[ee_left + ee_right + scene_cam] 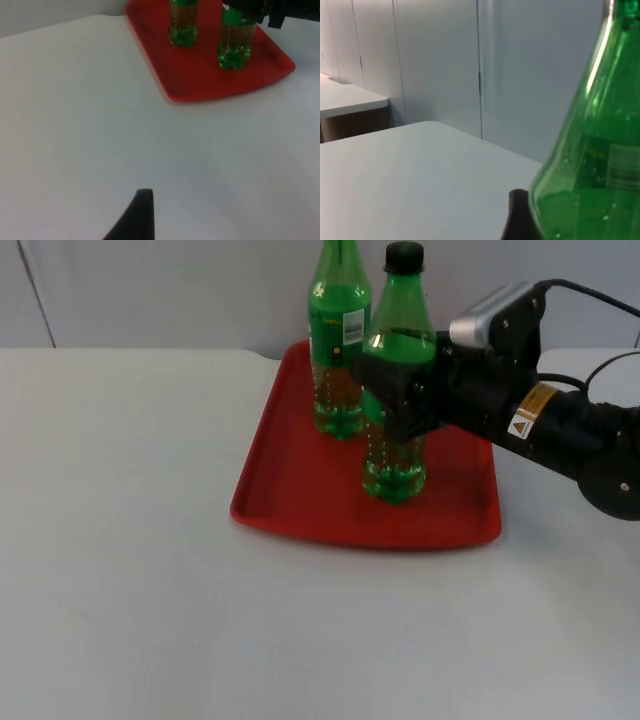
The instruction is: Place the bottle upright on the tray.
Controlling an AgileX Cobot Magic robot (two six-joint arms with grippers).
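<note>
Our right tool (400, 405) grips the bottle (396, 390) at its middle, upright on the tray (300, 490) near its right edge. Opening while skewed could tip it into the second bottle (338, 340). The left tool (135, 220) waits over the tabletop (120, 540); its state we cannot tell.

Glossy green-plastic bottle (398, 390), glossy tray (300, 490)

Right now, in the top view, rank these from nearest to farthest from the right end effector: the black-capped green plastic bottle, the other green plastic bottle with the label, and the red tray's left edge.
1. Black-capped green plastic bottle: inside the right end effector, upright on the tray.
2. Labelled green plastic bottle: just behind-left, at the tray's back.
3. Red tray's left edge: farthest, toward the table's middle.
</note>
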